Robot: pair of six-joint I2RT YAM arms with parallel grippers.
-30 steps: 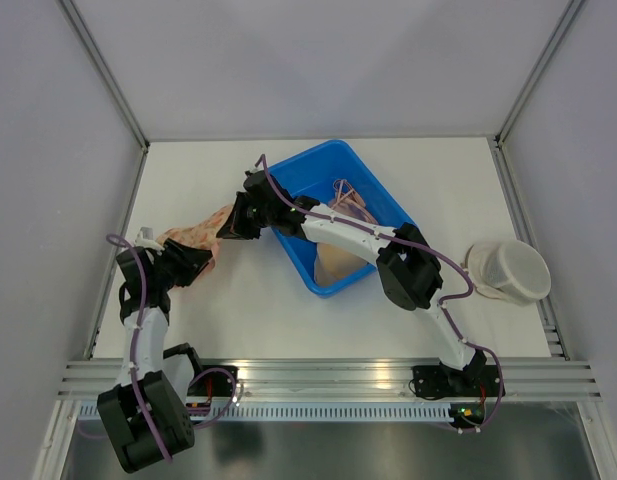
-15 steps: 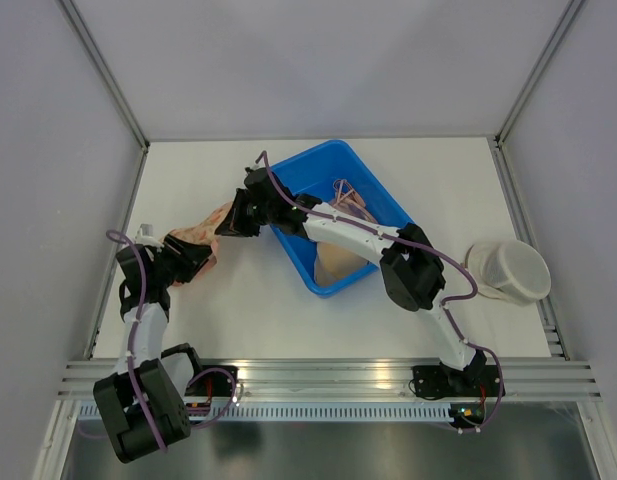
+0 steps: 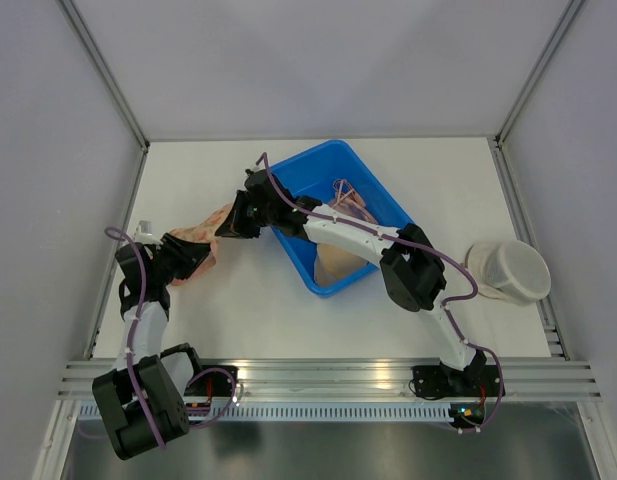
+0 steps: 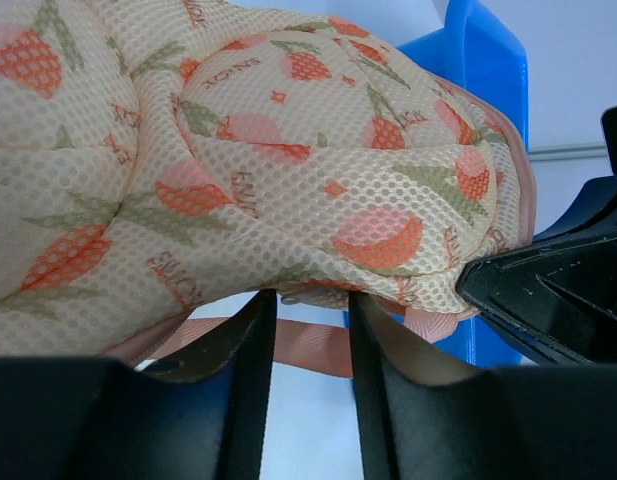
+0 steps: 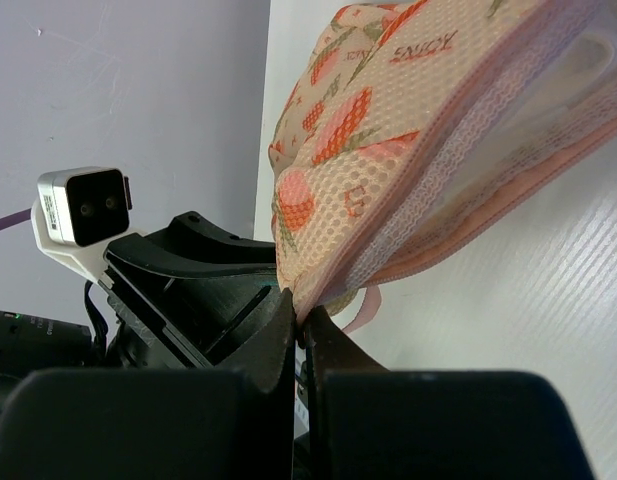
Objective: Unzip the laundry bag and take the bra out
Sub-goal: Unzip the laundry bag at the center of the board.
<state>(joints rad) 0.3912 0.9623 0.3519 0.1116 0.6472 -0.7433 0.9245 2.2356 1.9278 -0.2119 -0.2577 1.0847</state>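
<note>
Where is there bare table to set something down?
Free: table strip between blue bin and aluminium rail; far-right corner behind the white pouch. Crowded: left, where left gripper and right gripper hold the laundry bag.

Bench front strip free. Bin blocks centre, stretched bag bars its left side, tub sits far right.

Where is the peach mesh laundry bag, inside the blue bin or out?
Out: the peach mesh laundry bag is beside the blue plastic bin.
</note>
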